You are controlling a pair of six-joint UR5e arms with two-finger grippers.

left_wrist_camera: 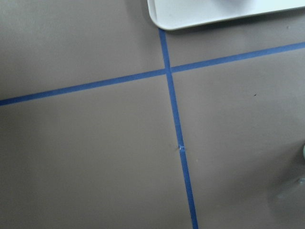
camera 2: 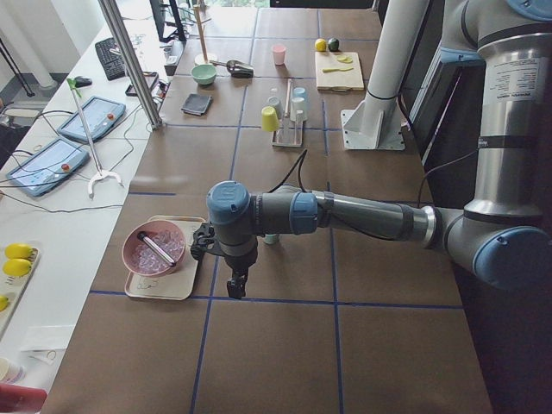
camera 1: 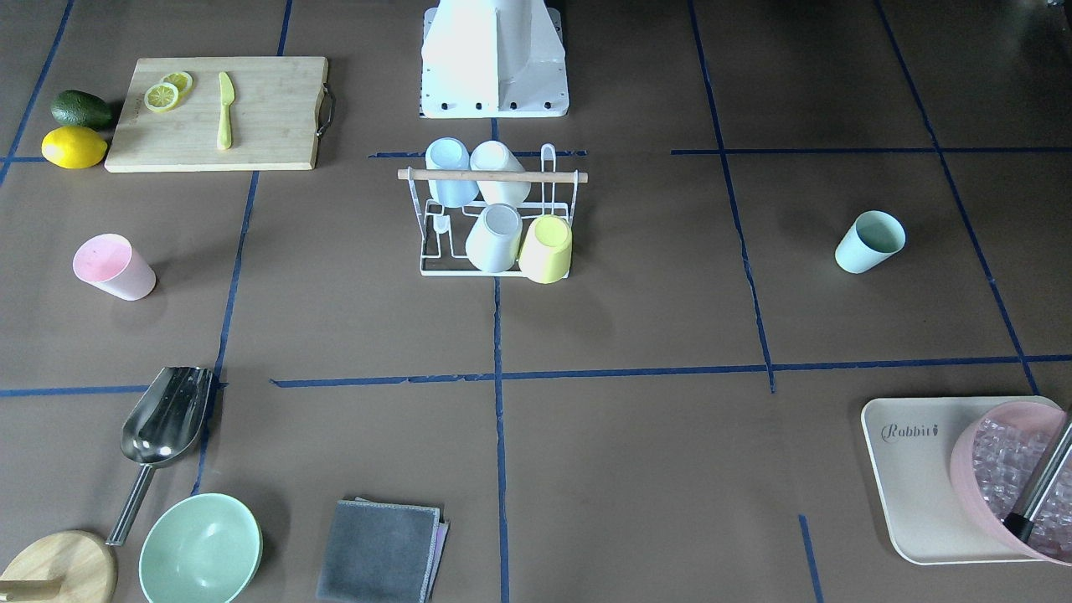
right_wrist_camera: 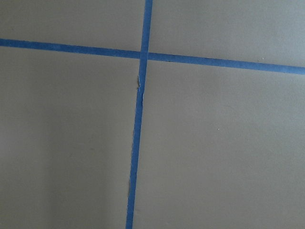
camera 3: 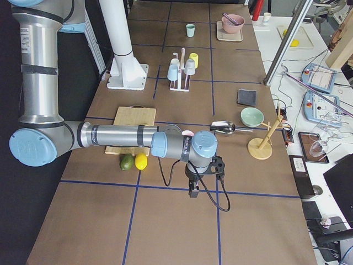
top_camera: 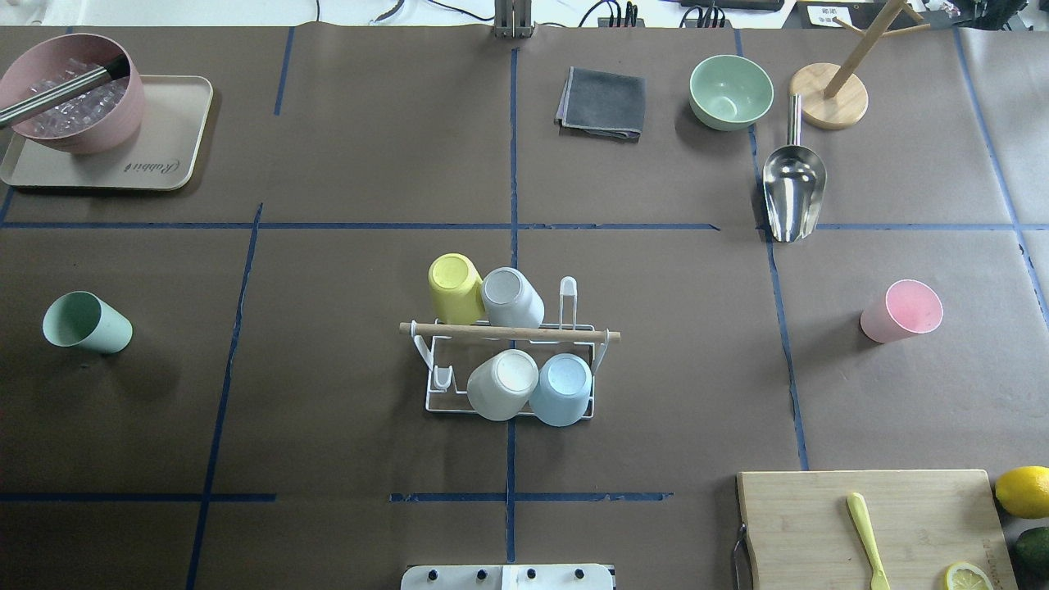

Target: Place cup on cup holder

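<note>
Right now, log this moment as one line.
rack: four cups on it | green cup: loose, left side | pink cup: loose, right side | left gripper, right gripper: above table, open or shut unclear

Four places on the cup holder [top_camera: 574, 334] are taken. The yellow cup [top_camera: 456, 287] and grey cup [top_camera: 512, 297] fill the far row, the white cup [top_camera: 501, 383] and blue cup [top_camera: 562, 388] the near row. A low prong [top_camera: 442, 377] stands bare just beside the white cup, and a tall wire loop [top_camera: 567, 299] just beside the grey cup. The wooden rod [top_camera: 459, 329] crosses the top between the rows, barring a straight drop there. Bare worktop [top_camera: 328, 393] surrounds the green cup [top_camera: 86, 322] and the pink cup [top_camera: 901, 310]. The metal scoop [top_camera: 793, 192] and cutting board [top_camera: 819, 524] lie well apart from the pink cup.
</note>
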